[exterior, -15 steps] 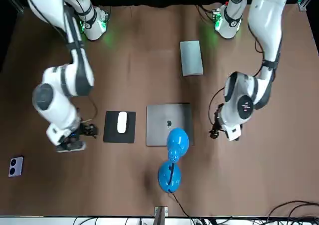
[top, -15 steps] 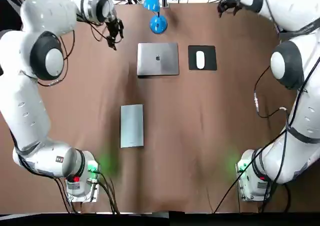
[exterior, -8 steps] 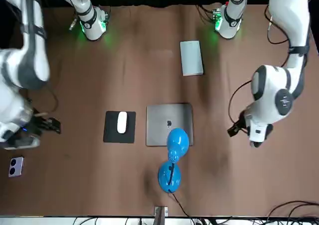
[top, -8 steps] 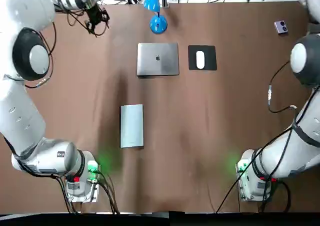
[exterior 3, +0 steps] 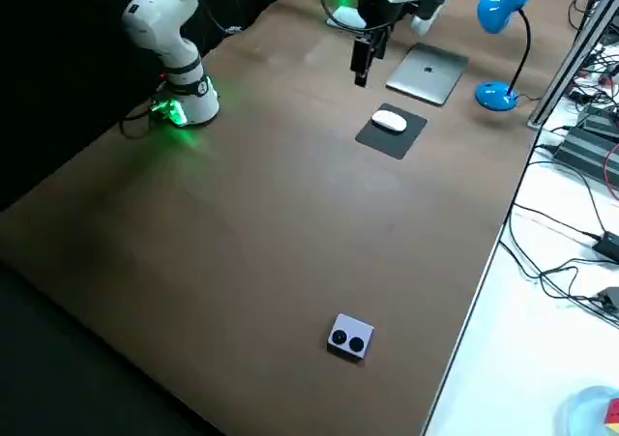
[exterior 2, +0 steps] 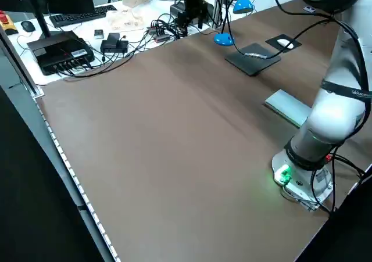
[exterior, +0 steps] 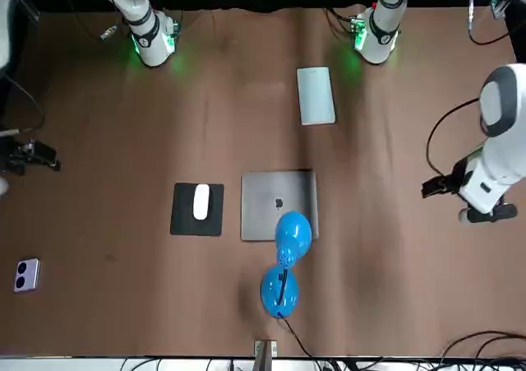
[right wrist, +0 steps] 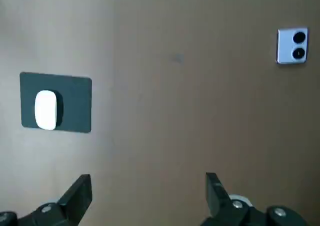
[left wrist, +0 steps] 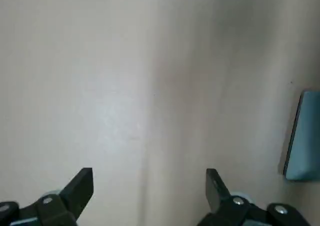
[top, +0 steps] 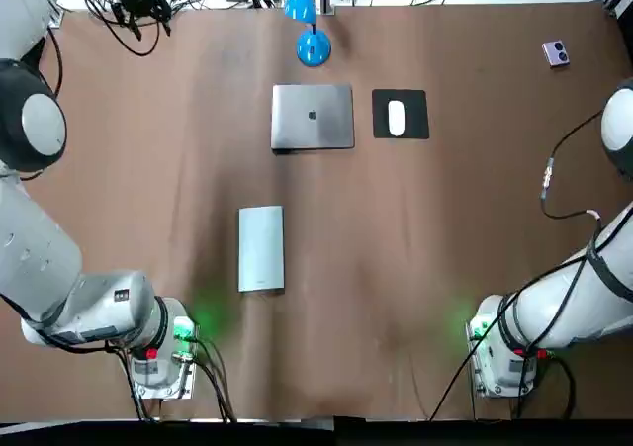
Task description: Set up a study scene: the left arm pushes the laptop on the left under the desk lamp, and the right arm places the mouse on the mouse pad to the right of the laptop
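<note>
The closed laptop [top: 313, 117] is laid flat beneath the blue desk lamp [top: 313, 45], its long axis set side to side across the worktop [top: 445, 228]. Just to its right, the white mouse [top: 396, 118] is seated on the black mouse pad [top: 415, 102], its long axis pointed away from the arms' bases. The left gripper [left wrist: 148, 176] and right gripper [right wrist: 148, 181] are held well apart from these, jaws spread wide and empty.
</note>
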Robot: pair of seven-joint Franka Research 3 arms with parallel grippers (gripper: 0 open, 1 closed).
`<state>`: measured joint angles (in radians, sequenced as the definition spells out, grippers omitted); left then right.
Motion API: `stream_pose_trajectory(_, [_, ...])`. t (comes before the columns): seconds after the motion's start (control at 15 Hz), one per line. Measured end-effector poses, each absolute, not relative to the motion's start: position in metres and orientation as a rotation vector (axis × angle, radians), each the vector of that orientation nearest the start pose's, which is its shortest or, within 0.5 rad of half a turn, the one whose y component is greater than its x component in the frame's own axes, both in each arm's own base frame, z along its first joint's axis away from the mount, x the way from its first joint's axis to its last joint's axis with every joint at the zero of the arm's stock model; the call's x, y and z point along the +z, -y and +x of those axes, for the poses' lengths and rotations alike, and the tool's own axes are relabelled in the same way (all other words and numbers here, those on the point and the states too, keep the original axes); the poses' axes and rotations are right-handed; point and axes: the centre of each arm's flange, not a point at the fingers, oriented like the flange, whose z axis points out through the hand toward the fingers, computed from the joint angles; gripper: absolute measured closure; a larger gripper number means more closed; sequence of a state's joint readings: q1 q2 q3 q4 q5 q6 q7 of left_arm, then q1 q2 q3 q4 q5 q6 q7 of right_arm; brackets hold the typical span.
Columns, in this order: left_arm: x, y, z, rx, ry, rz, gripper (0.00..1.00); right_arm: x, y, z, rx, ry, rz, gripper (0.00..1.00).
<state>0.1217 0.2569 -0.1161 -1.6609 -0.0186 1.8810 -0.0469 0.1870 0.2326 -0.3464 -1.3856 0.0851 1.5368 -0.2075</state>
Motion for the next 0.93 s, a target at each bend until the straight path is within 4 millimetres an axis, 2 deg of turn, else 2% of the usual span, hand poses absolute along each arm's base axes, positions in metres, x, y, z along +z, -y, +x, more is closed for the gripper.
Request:
stream_pose_trajectory(0.13, [0.470,-0.006,0.636,0.027,0.078,-3.188,0.00,0.577,0.083,0.610,0.126,0.036,-3.116,0.00])
stream_pose_trajectory(0.27, [0.500,-0.006,0.637,-0.014,0.074,-3.188,0.00,0.577,0.093,0.609,0.120,0.011,-3.115,0.00])
stream_pose_trajectory(0.53, [0.565,-0.018,0.619,-0.095,0.102,-3.175,0.00,0.577,0.089,0.613,0.076,0.021,-3.121,0.00])
stream_pose_trajectory(0.73, [0.600,-0.020,0.602,-0.155,0.109,-3.165,0.00,0.572,0.089,0.613,0.087,-0.041,-3.119,0.00])
stream_pose_trajectory(0.93, [0.630,-0.010,0.588,-0.229,0.088,-3.157,0.00,0.572,0.087,0.614,0.090,-0.093,-3.118,0.00])
